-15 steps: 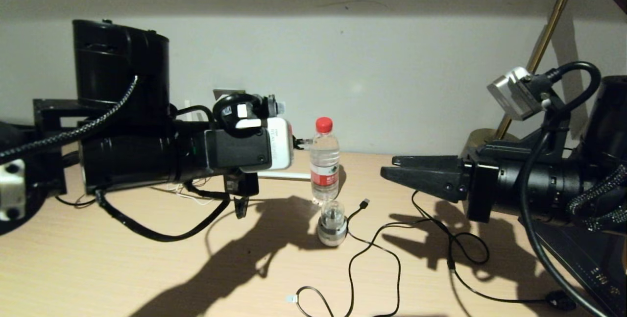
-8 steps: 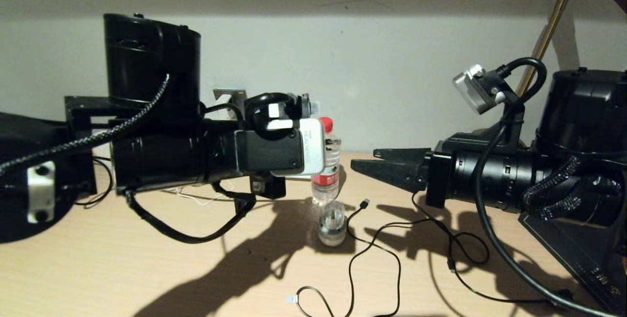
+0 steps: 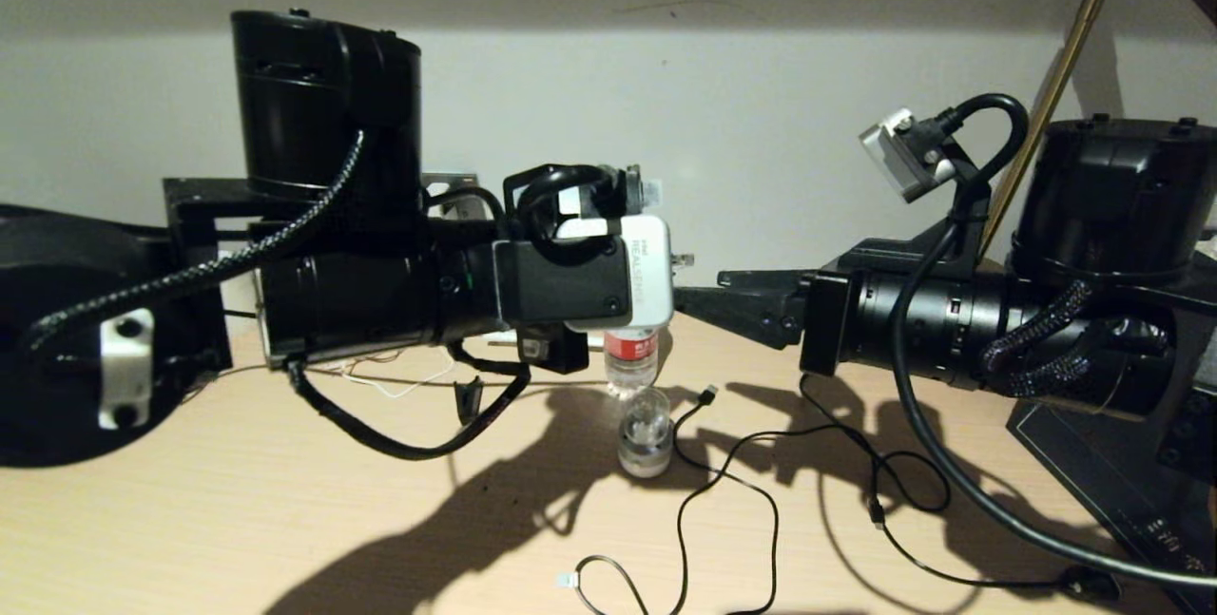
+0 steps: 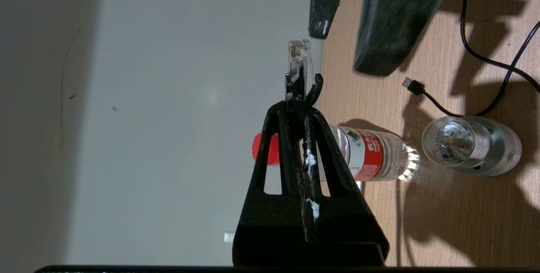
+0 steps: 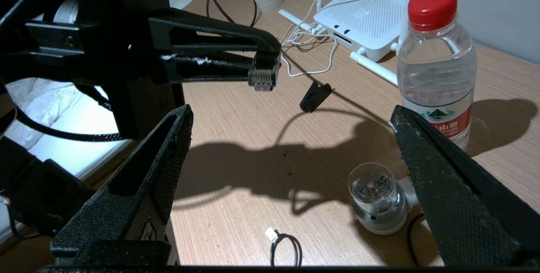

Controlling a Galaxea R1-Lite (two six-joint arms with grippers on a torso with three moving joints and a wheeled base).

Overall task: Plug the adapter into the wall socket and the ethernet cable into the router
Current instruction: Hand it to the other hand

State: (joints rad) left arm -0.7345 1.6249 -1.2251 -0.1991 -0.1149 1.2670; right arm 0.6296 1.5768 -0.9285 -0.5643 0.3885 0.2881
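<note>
Ethernet cable [image 4: 298, 67] plug held above desk [image 3: 238, 520], over water bottle [image 5: 436, 64], clear RJ45 tip poking past fingertips. Left gripper [image 4: 301, 95] clamped tight on plug. Right gripper [image 5: 291, 133] faces it beyond bottle, fingers spread wide, holding nothing, tips just short of plug. Router [image 5: 363, 20] lies flat left of bottle near wall, antennas up. Clear-domed gadget [image 3: 645, 434] stands just in front of bottle, thin USB cable [image 3: 761, 491] looping beside it.

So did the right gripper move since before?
Yes. The right gripper has slid leftward: it was well right of the water bottle, and its tips now reach above the bottle, close to the left gripper holding the ethernet plug.
</note>
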